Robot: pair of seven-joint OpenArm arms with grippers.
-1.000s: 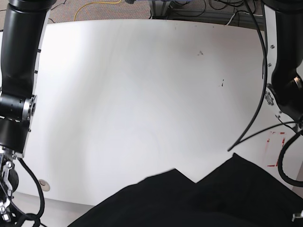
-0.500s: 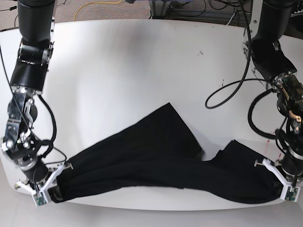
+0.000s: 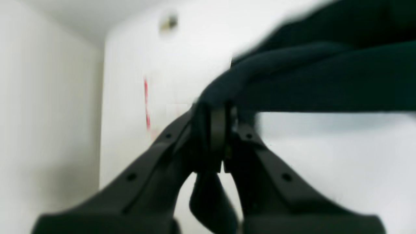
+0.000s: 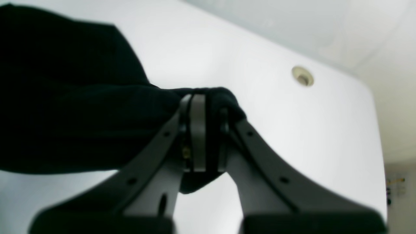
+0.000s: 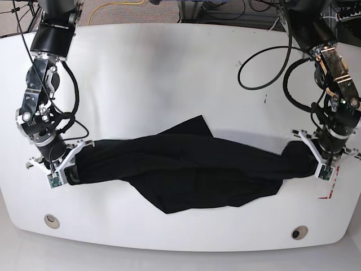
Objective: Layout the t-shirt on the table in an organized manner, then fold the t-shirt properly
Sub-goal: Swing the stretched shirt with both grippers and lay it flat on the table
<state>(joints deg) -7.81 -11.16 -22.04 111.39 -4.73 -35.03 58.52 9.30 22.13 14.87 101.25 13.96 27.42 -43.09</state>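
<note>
The black t-shirt [image 5: 192, 169] hangs stretched in a long, bunched band across the near half of the white table [image 5: 169, 84]. My left gripper [image 5: 311, 161] is shut on the t-shirt's right end; in the left wrist view the left gripper [image 3: 224, 136] pinches a fold of the t-shirt [image 3: 325, 81]. My right gripper [image 5: 72, 166] is shut on the left end; the right wrist view shows the right gripper [image 4: 204, 130] clamped on bunched t-shirt [image 4: 65, 107] cloth. A flap of cloth sags toward the front edge.
Two round grommet holes [image 5: 52, 219] [image 5: 299, 232] sit near the table's front corners. Red tape [image 5: 330, 189] marks the right edge beside my left gripper. Small dark scuffs [image 5: 265, 100] dot the far right. Cables [image 5: 265, 62] loop over the table's back right.
Both grippers have carried the t-shirt away from the front edge toward the table's middle and lowered it. The cloth is now a tauter band hanging between the grippers over the table.
</note>
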